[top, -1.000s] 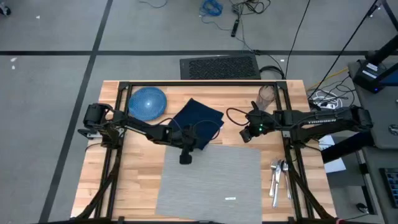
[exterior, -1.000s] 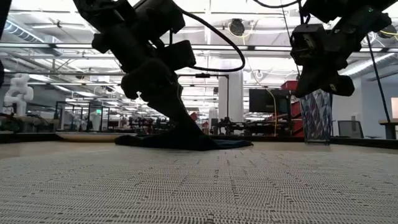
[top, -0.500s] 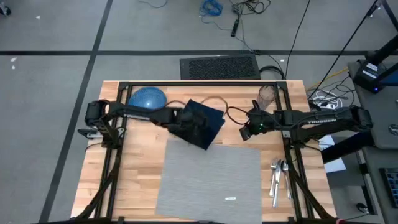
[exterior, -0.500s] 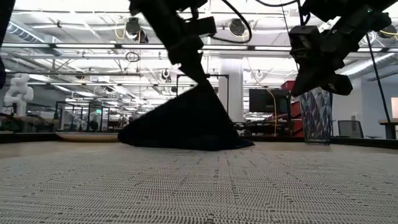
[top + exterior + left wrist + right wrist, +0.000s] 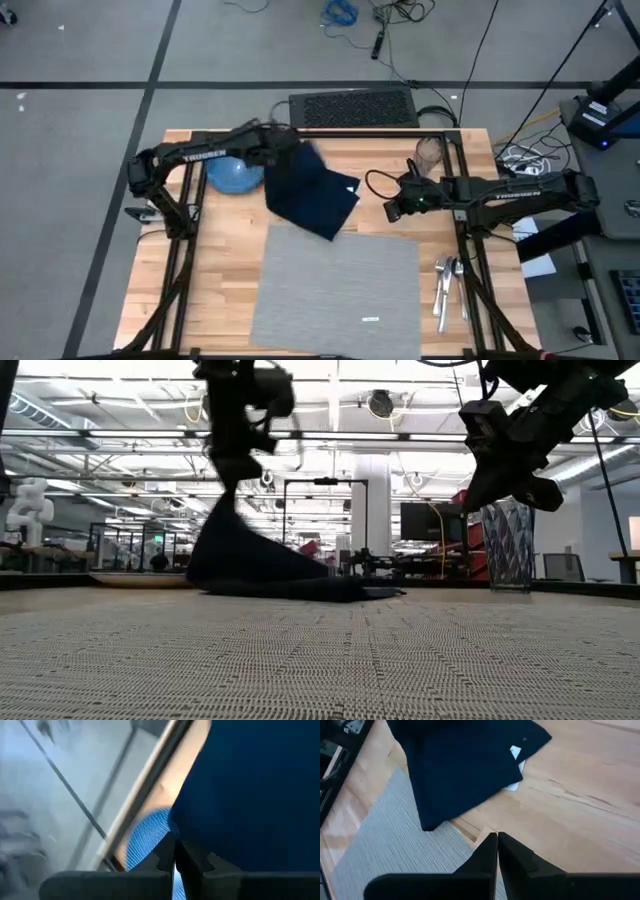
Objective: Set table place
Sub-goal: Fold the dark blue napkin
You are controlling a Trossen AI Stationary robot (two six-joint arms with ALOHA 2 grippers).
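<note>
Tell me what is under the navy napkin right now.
The napkin, lifted at one corner by the left pincer, lies on the table and overlaps the placemat's far edge. Anything else beneath it is hidden.

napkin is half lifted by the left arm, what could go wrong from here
1. The left gripper pinches only an edge of the navy napkin; it may slip free.
2. The napkin's low end lies on the placemat's far edge and could drag it askew.
3. The hanging cloth is beside the blue dish and might nudge it.
</note>
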